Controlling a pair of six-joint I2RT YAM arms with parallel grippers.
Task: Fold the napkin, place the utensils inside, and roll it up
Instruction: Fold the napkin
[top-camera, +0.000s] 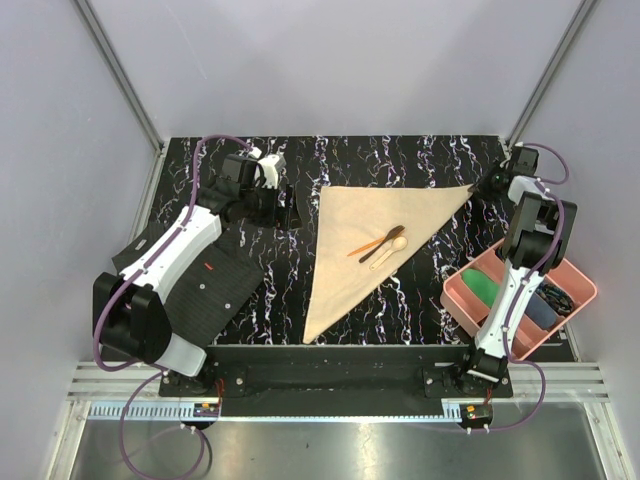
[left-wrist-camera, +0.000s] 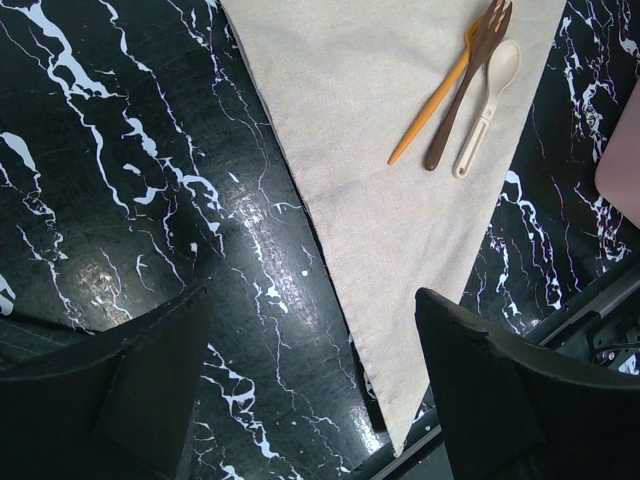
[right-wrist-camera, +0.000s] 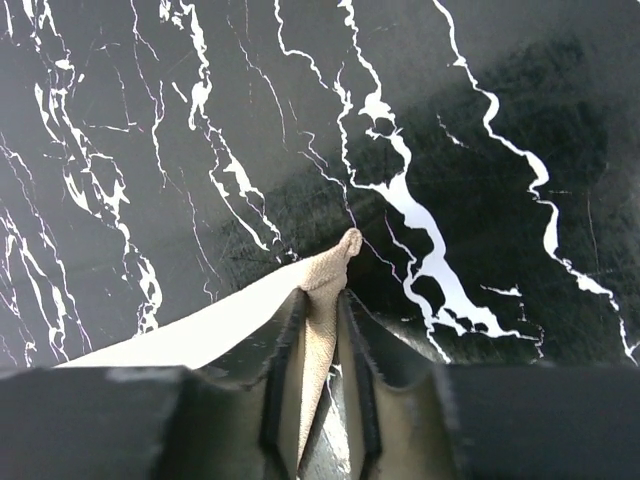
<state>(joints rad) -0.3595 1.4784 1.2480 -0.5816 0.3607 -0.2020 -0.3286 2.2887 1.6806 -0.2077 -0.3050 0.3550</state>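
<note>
Clearly, the right gripper pinched the far-right corner of the napkin, a triangle lying mid-tabletop with the utensils on it. The left gripper hung open near the far-left corner. The red mark on the mat was too small to read. The right arm hid part of the pink tray.

Hidden and cut-off bits
The right arm covers part of the pink tray by the table's right edge; the things inside are too small to tell. The left wrist view cuts off the napkin and the fork tip.
</note>
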